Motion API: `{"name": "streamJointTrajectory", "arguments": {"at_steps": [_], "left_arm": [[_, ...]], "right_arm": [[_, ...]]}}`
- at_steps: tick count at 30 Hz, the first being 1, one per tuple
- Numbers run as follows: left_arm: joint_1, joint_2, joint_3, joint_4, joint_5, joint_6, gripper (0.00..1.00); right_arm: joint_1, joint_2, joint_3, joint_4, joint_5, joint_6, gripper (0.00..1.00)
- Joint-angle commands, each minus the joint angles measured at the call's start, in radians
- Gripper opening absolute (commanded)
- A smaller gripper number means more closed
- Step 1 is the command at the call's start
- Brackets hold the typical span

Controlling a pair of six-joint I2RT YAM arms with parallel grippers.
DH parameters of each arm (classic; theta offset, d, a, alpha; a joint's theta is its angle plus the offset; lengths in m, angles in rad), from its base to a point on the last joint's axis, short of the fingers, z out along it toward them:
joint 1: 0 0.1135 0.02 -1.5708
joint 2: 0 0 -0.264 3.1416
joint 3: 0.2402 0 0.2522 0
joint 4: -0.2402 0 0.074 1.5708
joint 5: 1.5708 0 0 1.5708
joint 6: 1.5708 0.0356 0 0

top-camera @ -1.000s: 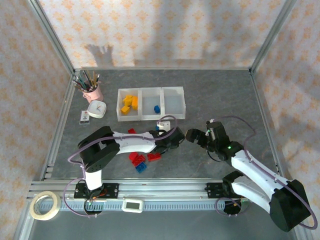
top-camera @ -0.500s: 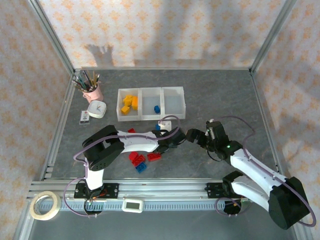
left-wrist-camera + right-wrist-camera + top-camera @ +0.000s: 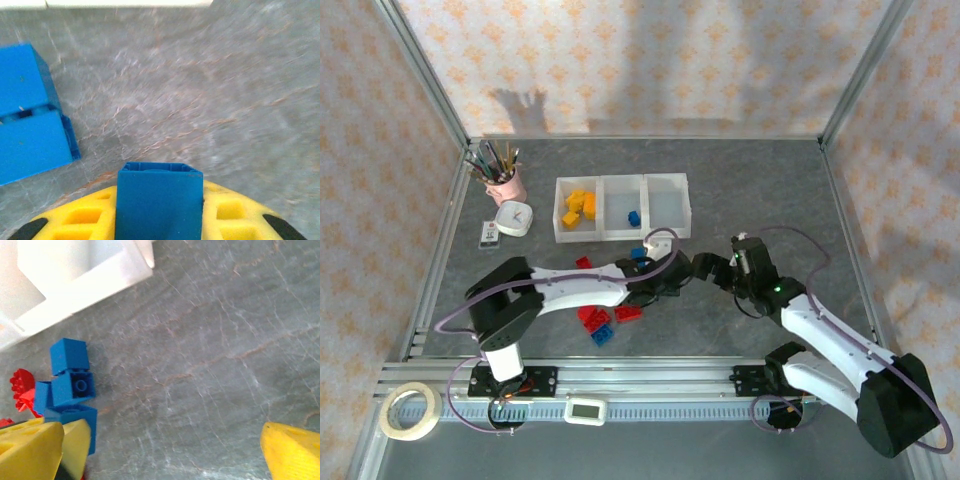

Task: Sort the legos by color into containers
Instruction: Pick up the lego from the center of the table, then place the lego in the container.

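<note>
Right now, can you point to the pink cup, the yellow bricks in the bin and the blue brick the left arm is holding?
pink cup (image 3: 508,190): top view, on its pink side wall.
yellow bricks (image 3: 578,208): top view, middle of the pile.
blue brick (image 3: 159,200): left wrist view, on its flat near face.

A pink cup (image 3: 506,188) full of pens (image 3: 490,158) stands at the far left of the grey bench (image 3: 760,190), with a white square timer (image 3: 514,217) just beside it and a small flat gadget (image 3: 489,235) nearer still. At the near edge, a roll of tape (image 3: 409,410) lies left, and a small white display (image 3: 586,410) sits on the rail.
</note>
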Motion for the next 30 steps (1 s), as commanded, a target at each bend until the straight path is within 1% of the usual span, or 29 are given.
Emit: {"name": "streamJointTrajectory", "arguments": {"at_steps": [1, 4, 7, 10, 13, 18, 21, 25, 27, 30], "left_arm": [[0.007, -0.096, 0.012, -0.041, -0.052, 0.057, 0.24], [0.043, -0.147, 0.028, -0.062, -0.069, 0.089, 0.24], [0.104, -0.193, 0.031, -0.059, -0.084, 0.116, 0.23], [0.176, -0.219, 0.046, -0.05, -0.093, 0.154, 0.23], [0.254, -0.207, 0.074, -0.042, -0.103, 0.193, 0.23], [0.35, -0.116, 0.132, -0.021, -0.09, 0.225, 0.23], [0.395, -0.039, 0.189, -0.033, -0.111, 0.23, 0.22], [0.442, 0.074, 0.285, -0.047, -0.111, 0.266, 0.23], [0.464, 0.133, 0.341, -0.077, -0.139, 0.267, 0.23], [0.495, 0.213, 0.376, -0.059, -0.114, 0.3, 0.24]], "right_arm": [[-0.007, 0.01, 0.059, 0.001, 0.001, -0.03, 1.0], [-0.007, 0.03, 0.082, 0.033, -0.016, -0.036, 1.0], [-0.006, 0.061, 0.106, 0.073, -0.05, -0.043, 1.0], [-0.001, 0.096, 0.125, 0.117, -0.073, -0.052, 1.0], [0.014, 0.128, 0.133, 0.164, -0.076, -0.058, 1.0], [0.053, 0.184, 0.138, 0.233, -0.077, -0.07, 1.0], [0.08, 0.211, 0.146, 0.253, -0.057, -0.08, 1.0], [0.079, 0.228, 0.148, 0.276, -0.041, -0.069, 1.0], [0.079, 0.26, 0.154, 0.277, -0.043, -0.069, 1.0], [0.079, 0.266, 0.16, 0.27, -0.043, -0.072, 1.0]]}}
